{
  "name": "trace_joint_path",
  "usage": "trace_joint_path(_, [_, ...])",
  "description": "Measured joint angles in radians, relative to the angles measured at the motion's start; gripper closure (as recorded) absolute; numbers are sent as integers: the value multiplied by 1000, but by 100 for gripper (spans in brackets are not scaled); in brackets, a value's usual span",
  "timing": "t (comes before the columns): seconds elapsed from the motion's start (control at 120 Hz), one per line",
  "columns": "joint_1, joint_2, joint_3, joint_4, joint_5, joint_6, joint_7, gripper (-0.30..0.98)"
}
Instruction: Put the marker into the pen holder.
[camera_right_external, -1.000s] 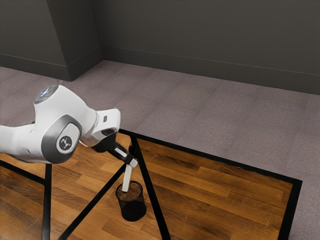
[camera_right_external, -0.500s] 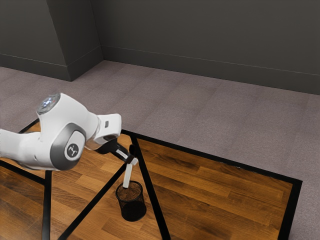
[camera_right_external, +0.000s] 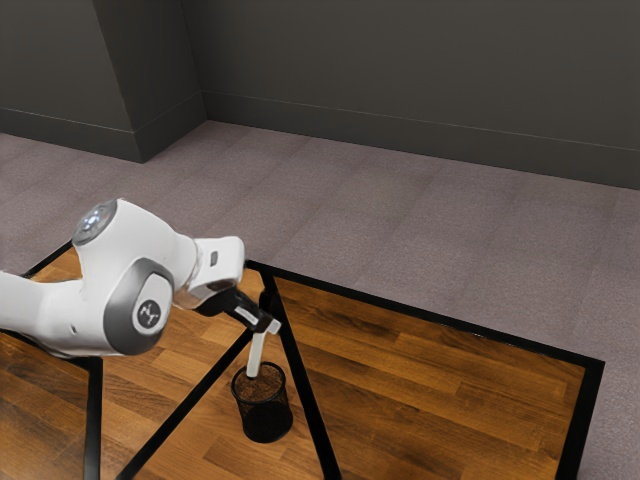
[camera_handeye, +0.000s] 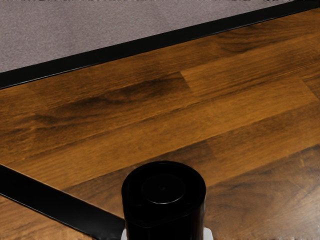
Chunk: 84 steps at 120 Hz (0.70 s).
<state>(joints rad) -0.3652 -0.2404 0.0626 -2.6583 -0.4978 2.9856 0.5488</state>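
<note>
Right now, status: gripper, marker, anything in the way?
Gripper shut on marker. Lower end at pen holder's mouth, marker slightly tilted. No obstruction seen; rim might catch it.

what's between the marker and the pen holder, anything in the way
Nothing visible stands in the way. The gripper holds the marker, whose lower end shows against the open mouth of the pen holder; I can't tell whether it is already inside.

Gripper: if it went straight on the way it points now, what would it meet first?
Probably the wooden tabletop, beyond the pen holder. But the marker in the gripper points down at the holder's mouth and might catch its rim first; the depth there is unclear.
</note>
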Motion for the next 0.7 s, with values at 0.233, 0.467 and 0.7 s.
trace_joint_path(0.233, [-13, -59, -1, -55, -39, 14, 16, 70])
trace_joint_path(0.467, [-18, -60, -40, -88, -90, 29, 27, 67])
trace_joint_path(0.7, [13, -80, -48, -57, -102, -18, 50, 24])
